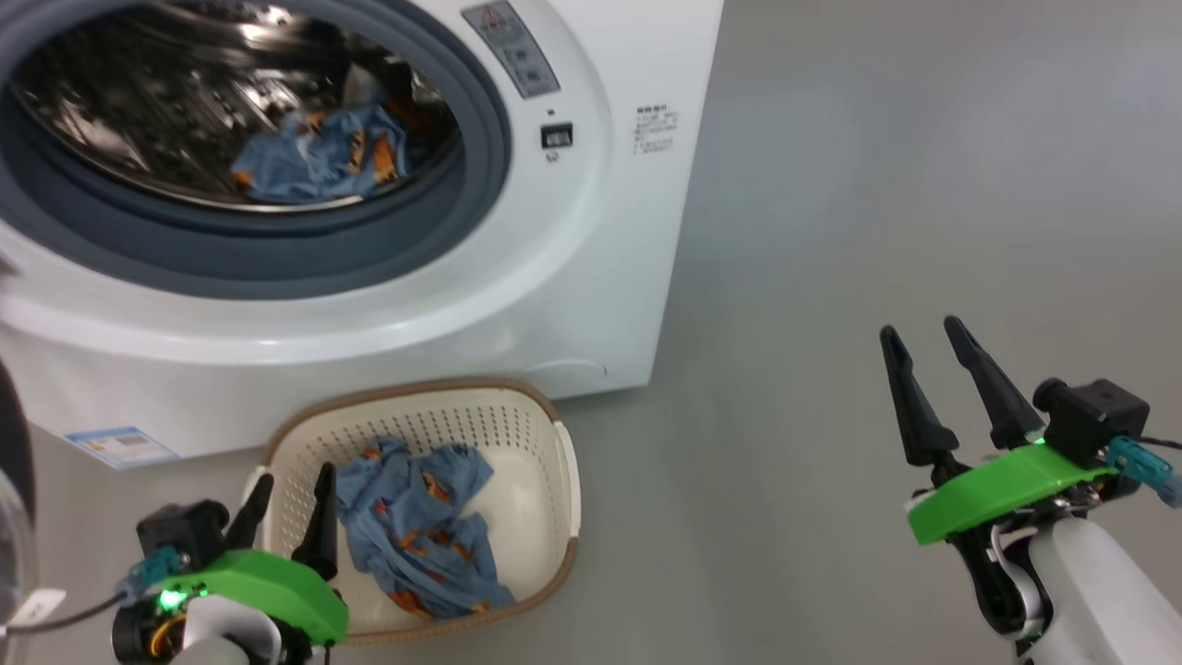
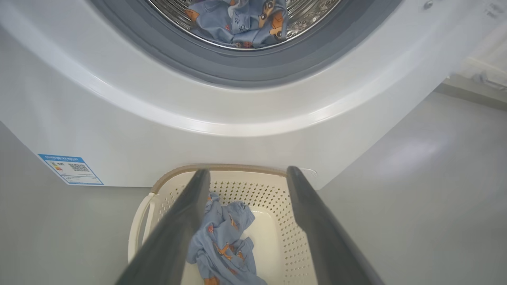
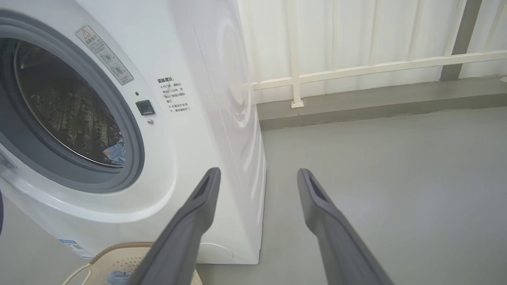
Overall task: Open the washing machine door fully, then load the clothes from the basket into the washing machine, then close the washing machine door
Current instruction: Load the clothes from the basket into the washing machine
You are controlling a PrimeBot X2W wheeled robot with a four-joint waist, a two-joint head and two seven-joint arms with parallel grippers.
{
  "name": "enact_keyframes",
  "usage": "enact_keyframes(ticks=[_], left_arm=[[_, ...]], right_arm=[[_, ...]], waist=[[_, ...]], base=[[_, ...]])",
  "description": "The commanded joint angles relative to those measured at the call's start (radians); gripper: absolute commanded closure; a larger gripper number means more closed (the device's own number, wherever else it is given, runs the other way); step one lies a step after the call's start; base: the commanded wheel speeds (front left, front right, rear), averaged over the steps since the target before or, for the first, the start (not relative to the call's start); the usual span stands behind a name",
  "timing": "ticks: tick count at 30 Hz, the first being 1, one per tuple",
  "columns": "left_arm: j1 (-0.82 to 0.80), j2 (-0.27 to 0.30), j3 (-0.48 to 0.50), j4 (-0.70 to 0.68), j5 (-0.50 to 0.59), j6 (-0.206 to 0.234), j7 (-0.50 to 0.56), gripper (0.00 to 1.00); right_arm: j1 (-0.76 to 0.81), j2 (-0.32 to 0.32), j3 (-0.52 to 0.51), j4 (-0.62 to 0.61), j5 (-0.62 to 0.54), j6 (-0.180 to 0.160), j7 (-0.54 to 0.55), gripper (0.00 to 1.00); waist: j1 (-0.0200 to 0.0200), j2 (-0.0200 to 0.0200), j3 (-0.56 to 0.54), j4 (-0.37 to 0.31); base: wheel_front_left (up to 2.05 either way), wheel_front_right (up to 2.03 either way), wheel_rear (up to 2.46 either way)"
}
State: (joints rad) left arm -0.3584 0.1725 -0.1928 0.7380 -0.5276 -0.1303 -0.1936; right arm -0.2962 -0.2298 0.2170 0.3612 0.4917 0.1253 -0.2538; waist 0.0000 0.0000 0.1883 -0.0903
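Head view: washing machine [image 1: 563, 277] doorway is uncovered, blue clothes [image 1: 323, 157] are seen in the drum [image 1: 138, 111]. More lie in the basket [image 1: 416, 388], set on the floor [image 1: 831, 185] against its front. At the basket's left rim the left gripper [image 1: 294, 476] is spread wide, empty. Over bare floor the right gripper [image 1: 920, 328] is spread, empty.
Left wrist view: basket garment is framed between the fingers, nothing gripped.
Right wrist view: nothing held.

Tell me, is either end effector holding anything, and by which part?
Nothing is held. The left end effector is open at the basket edge, beside the blue garment. The right end effector is open above the floor.
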Motion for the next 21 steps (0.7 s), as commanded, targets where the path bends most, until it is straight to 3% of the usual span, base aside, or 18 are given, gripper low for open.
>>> enact_keyframes(ticks=[1, 13, 21], left_arm=[[-0.037, 0.032, 0.023, -0.005, -0.011, 0.000, -0.003, 0.00], [-0.217, 0.087, -0.107, 0.194, -0.073, 0.000, 0.004, 0.00], [-0.321, 0.104, -0.177, 0.334, -0.138, 0.000, 0.064, 0.00]], right_arm=[[-0.022, -0.004, 0.010, -0.027, -0.012, 0.005, -0.008, 0.00], [-0.064, 0.080, -0.015, -0.067, -0.059, 0.005, -0.008, 0.00], [-0.100, 0.114, -0.014, -0.084, -0.071, 0.005, -0.008, 0.00]], waist=[[0.0000, 0.0000, 0.057, -0.029], [0.0000, 0.0000, 0.230, -0.095], [0.0000, 0.0000, 0.354, -0.119]], base=[[0.00, 0.00, 0.00], [0.00, 0.00, 0.00], [0.00, 0.00, 0.00]])
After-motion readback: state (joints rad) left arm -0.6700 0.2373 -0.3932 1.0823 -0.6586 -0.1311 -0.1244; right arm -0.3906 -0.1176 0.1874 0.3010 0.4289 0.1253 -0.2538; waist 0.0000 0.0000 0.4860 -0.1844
